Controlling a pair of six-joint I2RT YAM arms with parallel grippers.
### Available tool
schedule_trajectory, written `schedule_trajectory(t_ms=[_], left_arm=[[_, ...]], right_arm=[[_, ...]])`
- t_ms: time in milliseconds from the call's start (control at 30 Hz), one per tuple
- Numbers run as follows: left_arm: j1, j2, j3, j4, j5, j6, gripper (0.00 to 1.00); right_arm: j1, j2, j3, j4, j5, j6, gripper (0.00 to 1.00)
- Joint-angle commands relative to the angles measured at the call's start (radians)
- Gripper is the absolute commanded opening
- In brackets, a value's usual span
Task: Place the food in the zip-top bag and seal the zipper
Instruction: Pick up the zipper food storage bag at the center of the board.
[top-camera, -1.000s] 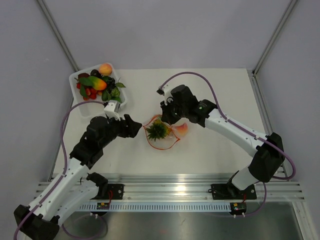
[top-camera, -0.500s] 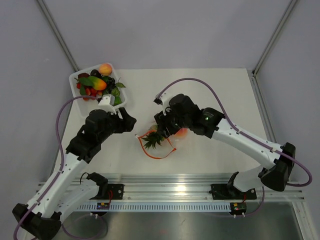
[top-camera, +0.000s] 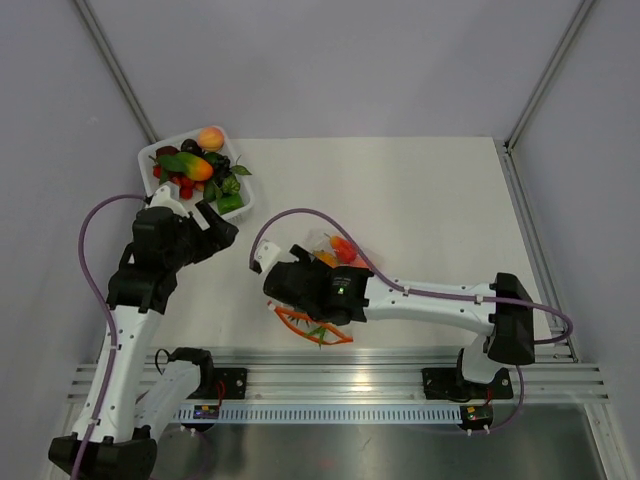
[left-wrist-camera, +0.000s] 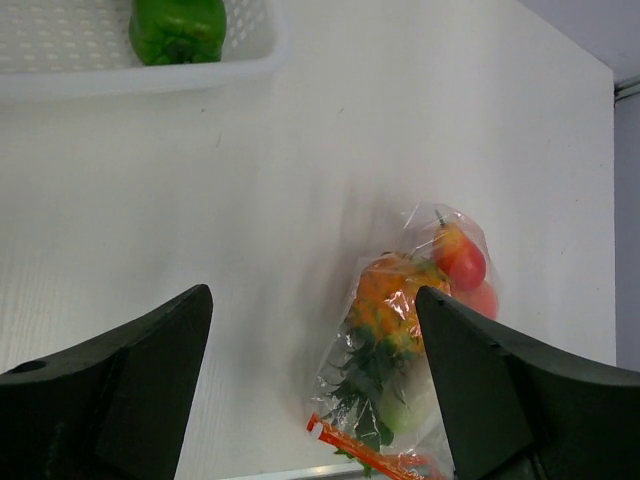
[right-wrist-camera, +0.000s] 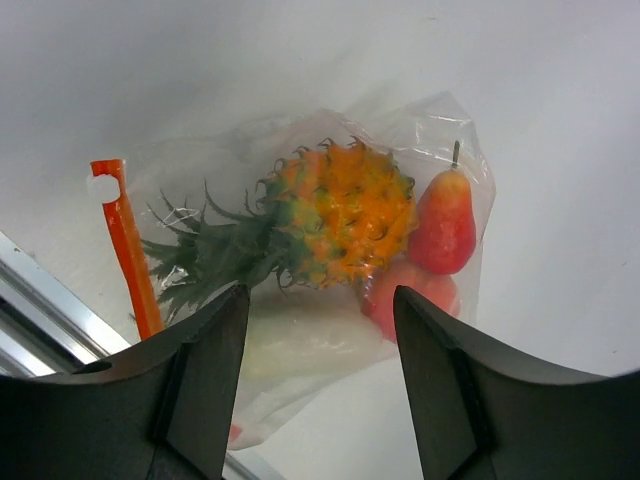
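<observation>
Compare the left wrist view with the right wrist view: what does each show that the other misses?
Only the left wrist view shows the white tray with a green pepper in it. Only the right wrist view shows the hooked end of the zipper clearly, up close. Both show the clear bag with the pineapple and a red pear-shaped fruit inside.

Two white arms with black joints
The left arm (top-camera: 128, 335) and the right arm (top-camera: 430, 298) have white shells, black joint housings and a purple cable (top-camera: 300, 211) along each; the left gripper (left-wrist-camera: 312, 295) and right gripper (right-wrist-camera: 320, 292) have broad, matte black fingers.
</observation>
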Motion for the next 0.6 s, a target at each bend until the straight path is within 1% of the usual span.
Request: schedule_trajectory(t_ms=[0, 33, 100, 167, 200, 367, 567], left_arm=[[0.078, 0.010, -0.019, -0.021, 0.111, -0.011, 0.87], [0.093, 0.009, -0.020, -0.021, 0.136, -0.008, 0.88], [0.128, 0.009, -0.020, -0.027, 0.151, 0.004, 0.88], [0.136, 0.009, -0.019, -0.032, 0.173, 0.013, 0.88], [0.168, 0.009, -0.019, -0.033, 0.178, 0.022, 0.88], [0.178, 0.012, -0.039, -0.015, 0.200, 0.024, 0.88], [0.179, 0.020, -0.082, 0.019, 0.223, 0.007, 0.88]], right_arm=[[0.065, 0.029, 0.033, 0.088, 0.157, -0.073, 0.67], [0.074, 0.046, 0.027, 0.127, 0.154, -0.076, 0.68], [0.096, 0.063, 0.010, 0.154, 0.143, -0.067, 0.69], [0.106, 0.082, -0.013, 0.181, 0.114, -0.037, 0.70], [0.111, 0.085, -0.021, 0.203, 0.108, -0.026, 0.70], [0.125, 0.099, -0.059, 0.223, 0.059, 0.040, 0.70], [0.168, 0.129, -0.099, 0.204, 0.062, 0.062, 0.70]])
